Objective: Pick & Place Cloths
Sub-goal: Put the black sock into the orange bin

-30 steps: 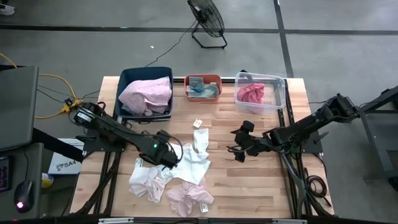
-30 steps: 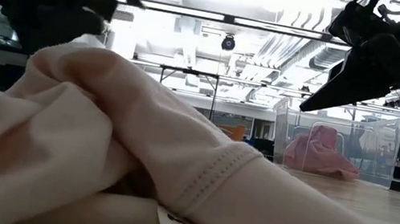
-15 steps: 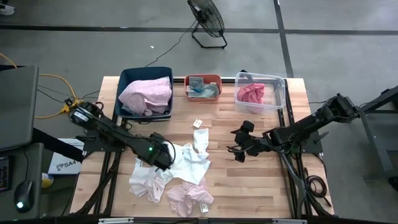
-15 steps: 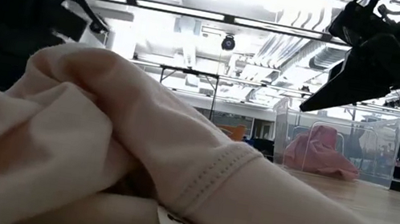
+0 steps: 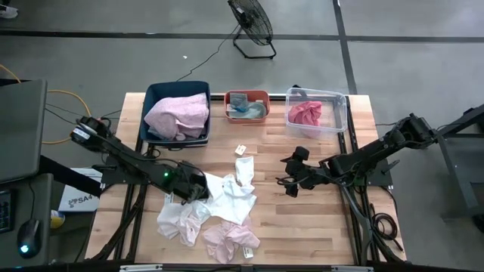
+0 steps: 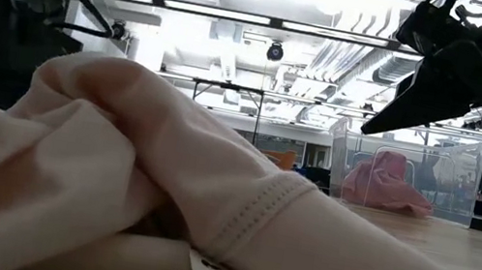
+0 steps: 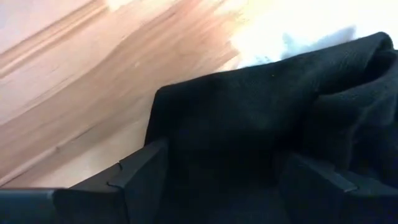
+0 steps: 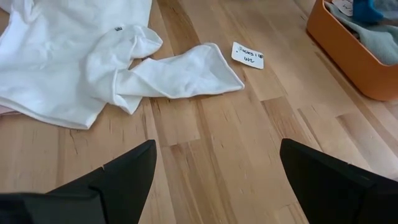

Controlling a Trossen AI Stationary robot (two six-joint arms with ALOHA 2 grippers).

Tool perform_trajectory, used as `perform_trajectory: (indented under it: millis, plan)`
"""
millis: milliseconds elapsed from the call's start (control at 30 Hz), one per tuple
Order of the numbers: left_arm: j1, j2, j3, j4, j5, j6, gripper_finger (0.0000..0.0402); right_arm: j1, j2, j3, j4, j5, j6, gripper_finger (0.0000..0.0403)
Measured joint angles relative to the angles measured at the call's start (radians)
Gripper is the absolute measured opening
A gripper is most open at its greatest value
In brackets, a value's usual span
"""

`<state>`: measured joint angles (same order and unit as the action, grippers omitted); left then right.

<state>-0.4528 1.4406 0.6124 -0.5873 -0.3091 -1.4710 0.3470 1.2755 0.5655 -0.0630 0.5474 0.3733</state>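
Toward the front-left of the surface (image 5: 302,227), seeing the left hand (image 5: 193,187) sitting low at the edge of the loose heap of cloths (image 5: 227,204), now drawn back a little leftward from where it was a second ago. Noticing its fingers (image 7: 140,174) now spread wide after being nearly together, with a black cloth (image 7: 261,124) lying slack between them on the wood, beside something white. Judging this as either a release just made or an opening for a fresh bite; not possible to tell which, but nothing being clamped at present. Meaning, for the task, still waiting on a firm grip before any carry to the blue bin (image 5: 151,94), orange bin (image 5: 227,97) or clear bin (image 5: 344,113) at the back. Finding the right hand (image 5: 291,175) hanging unmoved above mid-surface, fingers apart and empty, pointing toward a white cloth (image 8: 168,71).
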Motion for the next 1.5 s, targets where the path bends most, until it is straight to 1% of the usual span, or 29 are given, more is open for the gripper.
perform_trajectory:
  millis: [100, 233, 333, 500, 533, 733, 833, 933, 1067, 1233, 1333, 1500]
  plan:
    - [0.001, 0.004, -0.005, 0.034, -0.009, -0.012, 0.0258, 0.000, 0.000, 0.000, 0.000, 0.000, 0.000, 0.0335]
    - [0.001, 0.005, -0.008, 0.049, -0.019, -0.013, 0.0206, 0.000, 0.000, 0.000, 0.000, 0.000, 0.000, 0.0335]
    - [0.001, 0.006, -0.008, 0.054, -0.017, -0.017, 0.0149, 0.000, 0.000, 0.000, 0.000, 0.000, 0.000, 0.0335]
    - [0.001, 0.006, -0.008, 0.062, -0.015, -0.009, 0.0026, 0.000, 0.000, 0.000, 0.000, 0.000, 0.000, 0.0335]
    - [0.001, 0.006, -0.008, 0.061, -0.015, -0.003, 0.0017, 0.000, 0.000, 0.000, 0.000, 0.000, 0.000, 0.0335]
    - [0.001, -0.006, 0.011, 0.038, -0.016, 0.028, 0.0007, 0.000, 0.000, 0.000, 0.000, 0.000, 0.001, 0.0335]
    - [0.000, -0.026, 0.055, -0.061, -0.020, 0.069, 0.0005, 0.000, 0.000, 0.000, 0.000, 0.000, 0.001, 0.0335]
    - [-0.001, -0.062, 0.129, -0.156, -0.062, 0.093, 0.0005, 0.000, 0.000, 0.000, 0.001, 0.000, 0.002, 0.0335]
    - [0.001, -0.086, 0.223, -0.287, -0.145, 0.135, 0.0004, 0.000, 0.000, 0.000, 0.008, 0.000, 0.018, 0.0335]
    - [0.001, -0.089, 0.341, -0.284, -0.298, 0.307, 0.0004, 0.000, 0.000, 0.000, 0.065, 0.000, 0.008, 0.0335]
    - [0.001, -0.090, 0.384, -0.229, -0.409, 0.405, 0.0004, 0.000, 0.000, 0.000, 0.136, -0.001, -0.032, 0.0335]
    - [0.001, -0.090, 0.404, -0.095, -0.580, 0.570, 0.0004, -0.001, 0.000, 0.000, 0.321, 0.001, -0.094, 0.0335]
